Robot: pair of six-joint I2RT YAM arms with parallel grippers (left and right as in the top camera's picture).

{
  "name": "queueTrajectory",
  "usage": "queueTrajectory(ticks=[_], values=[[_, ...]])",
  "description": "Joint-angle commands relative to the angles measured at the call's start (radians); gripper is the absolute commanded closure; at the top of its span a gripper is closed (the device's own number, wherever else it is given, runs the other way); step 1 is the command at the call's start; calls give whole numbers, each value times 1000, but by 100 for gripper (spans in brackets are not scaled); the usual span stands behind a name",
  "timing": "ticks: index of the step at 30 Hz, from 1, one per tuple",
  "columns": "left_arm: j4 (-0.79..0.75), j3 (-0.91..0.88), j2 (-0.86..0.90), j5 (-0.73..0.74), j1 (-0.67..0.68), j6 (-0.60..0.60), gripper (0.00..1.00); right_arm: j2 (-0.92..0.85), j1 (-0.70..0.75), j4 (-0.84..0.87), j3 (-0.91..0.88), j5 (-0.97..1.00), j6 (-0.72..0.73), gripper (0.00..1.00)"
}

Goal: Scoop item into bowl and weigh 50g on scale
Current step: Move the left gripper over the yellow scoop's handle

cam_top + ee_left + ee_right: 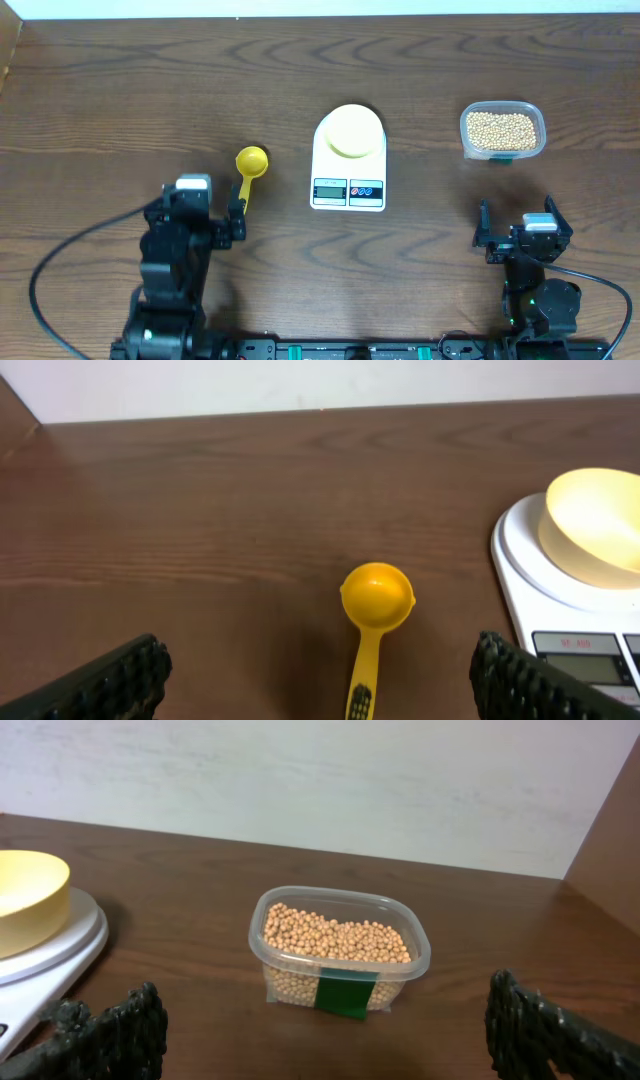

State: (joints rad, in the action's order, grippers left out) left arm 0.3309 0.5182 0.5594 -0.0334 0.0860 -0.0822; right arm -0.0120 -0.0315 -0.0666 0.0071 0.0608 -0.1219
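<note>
The tan beans [502, 128] fill a clear plastic tub [466, 135] at the back right; they also show in the right wrist view [335, 936]. The pale yellow bowl [351, 130] stands empty on the white scale [348, 188]; both show in the left wrist view, the bowl [595, 525] on the scale [525, 575]. A yellow scoop [249, 172] lies left of the scale, handle toward my left gripper [205, 226]. In the left wrist view the scoop [374, 605] lies between the open fingers [320, 685]. My right gripper [523, 235] is open and empty, short of the tub [340, 965].
A green label [345, 992] is on the tub's near wall. Black cables run along the table's front edge. A pale wall stands behind the table. The table's left rear corner [25, 420] is in the left wrist view.
</note>
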Motion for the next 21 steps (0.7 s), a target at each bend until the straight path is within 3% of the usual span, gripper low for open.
queueTrajectory(ticks=[1,21], values=[[30,89,95,-16,0,-1,2,7,-7,-4,-2,8,-14,1],[427,695,765,-1,-70,8,2,7,-7,-4,-2,8,-14,1]])
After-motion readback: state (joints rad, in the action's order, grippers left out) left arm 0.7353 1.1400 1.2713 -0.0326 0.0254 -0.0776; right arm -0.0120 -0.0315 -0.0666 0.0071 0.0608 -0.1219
